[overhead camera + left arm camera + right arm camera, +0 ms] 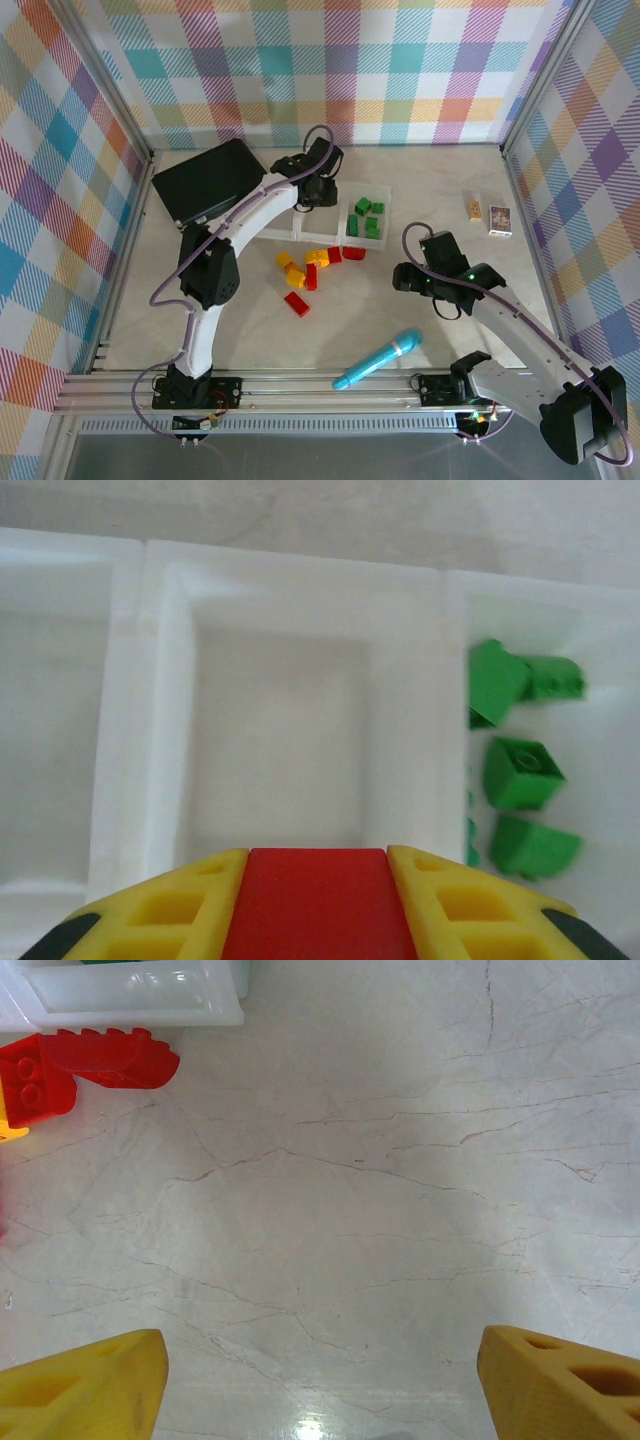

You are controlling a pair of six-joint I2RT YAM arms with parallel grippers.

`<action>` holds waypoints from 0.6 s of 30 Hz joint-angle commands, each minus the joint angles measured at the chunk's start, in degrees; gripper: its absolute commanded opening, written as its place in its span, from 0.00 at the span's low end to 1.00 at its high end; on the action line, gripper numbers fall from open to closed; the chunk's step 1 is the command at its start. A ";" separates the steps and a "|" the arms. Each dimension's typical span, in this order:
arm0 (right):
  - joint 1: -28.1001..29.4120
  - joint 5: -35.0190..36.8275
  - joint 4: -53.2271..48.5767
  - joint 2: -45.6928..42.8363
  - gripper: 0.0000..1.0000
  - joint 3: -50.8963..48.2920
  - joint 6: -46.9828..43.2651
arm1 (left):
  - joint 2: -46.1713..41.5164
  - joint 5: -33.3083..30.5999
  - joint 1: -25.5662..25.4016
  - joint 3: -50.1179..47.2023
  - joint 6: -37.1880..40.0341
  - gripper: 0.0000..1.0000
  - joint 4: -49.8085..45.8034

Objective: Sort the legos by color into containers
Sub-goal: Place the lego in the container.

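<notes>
Bottom middle, our left gripper [316,872] is clamped on a red brick [316,918] over the middle box of the tray [160,730]. Low down, our right gripper [320,1375] has jaws wide apart.

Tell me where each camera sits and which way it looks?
Top external: above and behind the left arm and right arm, looking down at the table; both show.
Left wrist: over the tray, looking into its middle compartment; left fingers pinch a red lego.
Right wrist: above the table, looking down; right fingers spread wide.
Shared: top and left wrist see the green legos in the right compartment.
</notes>
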 commanded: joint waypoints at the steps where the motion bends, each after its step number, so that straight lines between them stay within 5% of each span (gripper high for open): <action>1: -0.36 0.50 -0.37 -0.30 0.81 -0.82 0.47 | 3.56 2.51 0.27 3.66 2.01 0.22 -2.96; 10: -0.35 -0.55 0.48 1.56 0.81 -0.28 0.98 | 9.77 5.23 1.60 8.33 3.89 0.36 -3.20; 18: -0.36 -1.78 -0.96 0.60 0.81 0.60 1.86 | 6.65 4.97 1.69 8.91 7.85 0.67 -3.66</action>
